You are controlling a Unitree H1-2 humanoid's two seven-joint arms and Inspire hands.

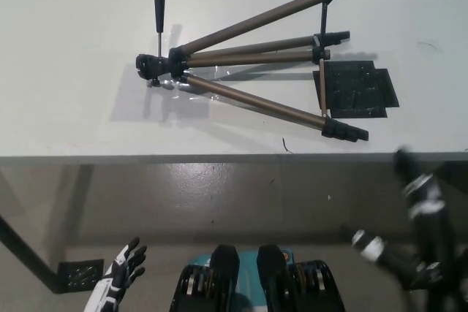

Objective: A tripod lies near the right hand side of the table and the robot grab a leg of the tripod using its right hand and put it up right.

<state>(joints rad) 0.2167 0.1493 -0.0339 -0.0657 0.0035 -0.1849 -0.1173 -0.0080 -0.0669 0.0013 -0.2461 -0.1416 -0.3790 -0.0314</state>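
Fingers (pixel 420 184) of the right hand (pixel 409 231), seemingly spread and empty, hang below the table, well short of the tripod (pixel 256 56).

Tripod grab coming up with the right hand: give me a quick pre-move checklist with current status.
1. Tripod lying flat on the table, legs spread: ok.
2. Near leg free of obstructions, nothing on it: ok.
3. Right hand clear of the tripod, below the table edge: ok.
4. Right hand open and ready: ok.
5. Left hand resting low at the lower left, away from the work: ok.
6. Black patch beside the leg ends, loose or fixed: cannot tell.
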